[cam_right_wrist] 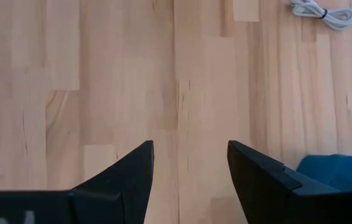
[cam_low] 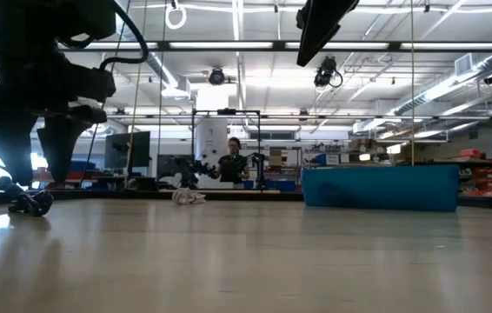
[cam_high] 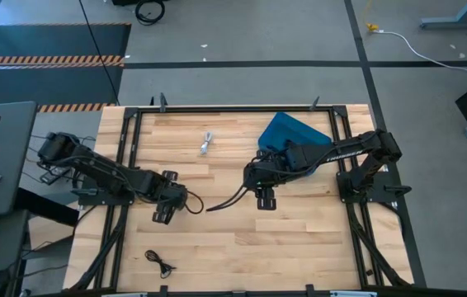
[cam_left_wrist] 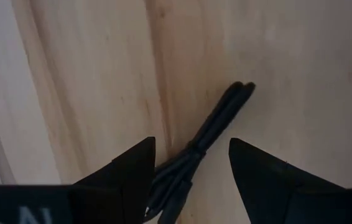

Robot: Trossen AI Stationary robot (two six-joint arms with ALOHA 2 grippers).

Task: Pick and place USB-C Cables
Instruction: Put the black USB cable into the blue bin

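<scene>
- We see the left pincer [cam_high: 170, 206] low over the wooden tabletop [cam_high: 242, 247], on its left half, with its fingers [cam_left_wrist: 120, 177] spread to either side of a black USB-C cable [cam_left_wrist: 210, 134] that lies flat on the wood; the fingers do not touch it.
- In the high view, that black cable [cam_high: 196, 204] is hidden under the left pincer.
- We see the right pincer [cam_high: 265, 198] near the middle of the tabletop, its fingers [cam_right_wrist: 123, 177] spread and holding nothing, with bare wood between them.
- A white USB-C cable [cam_high: 206, 144] lies bundled near the far edge, well apart from both pincers.
- Another small black cable [cam_high: 160, 262] lies near the front edge, on the left side.
- The blue bin [cam_high: 291, 132] sits on the right far part of the tabletop, partly under the right arm; we cannot tell what it holds.
</scene>
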